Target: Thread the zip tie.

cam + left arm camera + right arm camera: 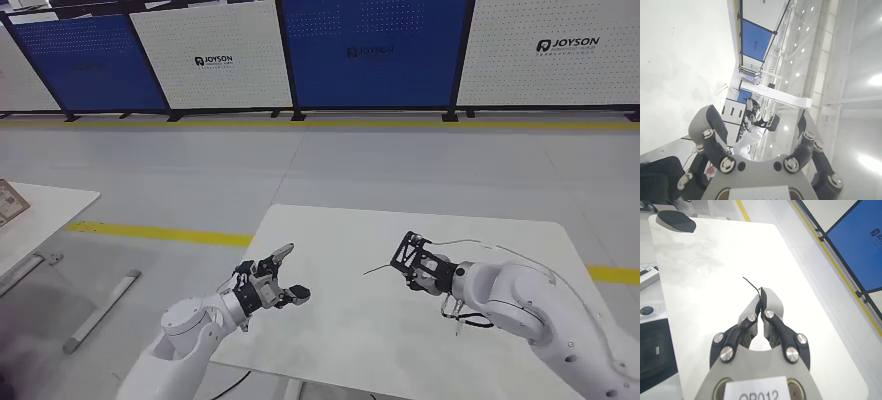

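Note:
A thin black zip tie (380,267) is pinched in my right gripper (408,258), which hovers over the right middle of the white table (350,340). In the right wrist view the gripper (761,296) is shut on the zip tie (751,284), whose thin tip sticks out past the fingertips. My left gripper (293,272) stands open above the table's left side, facing the right one with a gap between them. The left wrist view has its fingers (715,121) spread wide with nothing between them, and the right arm's gripper (751,106) farther off with the zip tie (738,90).
A second white table (40,210) stands to the left across a floor gap. Blue and white panels (375,50) line the back behind a yellow floor line. A grey box (647,275) and black gear (655,347) lie beside the table.

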### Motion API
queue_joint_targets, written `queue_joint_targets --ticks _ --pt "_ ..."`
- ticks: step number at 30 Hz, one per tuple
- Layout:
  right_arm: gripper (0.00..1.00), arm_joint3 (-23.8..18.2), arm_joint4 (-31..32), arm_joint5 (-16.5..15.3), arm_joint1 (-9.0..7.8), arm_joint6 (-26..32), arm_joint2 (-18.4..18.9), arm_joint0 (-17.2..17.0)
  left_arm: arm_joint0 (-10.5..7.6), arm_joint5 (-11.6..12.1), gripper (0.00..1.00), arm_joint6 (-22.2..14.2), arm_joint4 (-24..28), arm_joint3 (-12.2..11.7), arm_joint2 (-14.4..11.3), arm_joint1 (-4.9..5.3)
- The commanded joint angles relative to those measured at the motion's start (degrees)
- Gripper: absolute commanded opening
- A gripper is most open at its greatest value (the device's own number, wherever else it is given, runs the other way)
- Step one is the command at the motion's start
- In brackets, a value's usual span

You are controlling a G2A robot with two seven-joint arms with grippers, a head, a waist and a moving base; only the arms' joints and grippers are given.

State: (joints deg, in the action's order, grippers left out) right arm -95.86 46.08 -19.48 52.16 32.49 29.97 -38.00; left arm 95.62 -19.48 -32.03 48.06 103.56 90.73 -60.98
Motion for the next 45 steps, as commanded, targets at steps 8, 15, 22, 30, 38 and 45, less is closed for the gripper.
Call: queue_joint_targets --ticks 8,15,22,30,38,45 --pt "0.00 -1.46 6.95 0.00 0.51 -0.91 -1.48 0.28 -0.63 0.45 1.00 2.58 -4.79 1.07 -1.13 0.10" --pt "0.00 -2.99 14.39 0.00 0.30 -6.65 -7.10 4.45 -1.57 0.00 1.00 -3.03 1.16 1.32 -3.65 1.39" --pt "0.00 -2.01 15.81 0.00 -0.39 -10.19 -12.30 8.18 -4.25 0.00 1.00 -1.28 13.10 -1.43 -10.03 4.55" --pt "0.00 -2.01 15.81 0.00 -0.39 -10.19 -12.30 8.18 -4.25 0.00 1.00 -1.28 13.10 -1.43 -10.03 4.55" --pt "0.00 -3.11 21.80 0.00 -0.37 -14.42 -11.78 7.35 -5.53 0.00 1.00 0.08 10.47 -1.82 -13.03 5.16" --pt "0.00 -4.20 30.72 0.00 -1.57 -20.45 -16.54 9.19 -11.59 0.00 1.00 -0.93 16.86 -4.56 -20.19 7.93"
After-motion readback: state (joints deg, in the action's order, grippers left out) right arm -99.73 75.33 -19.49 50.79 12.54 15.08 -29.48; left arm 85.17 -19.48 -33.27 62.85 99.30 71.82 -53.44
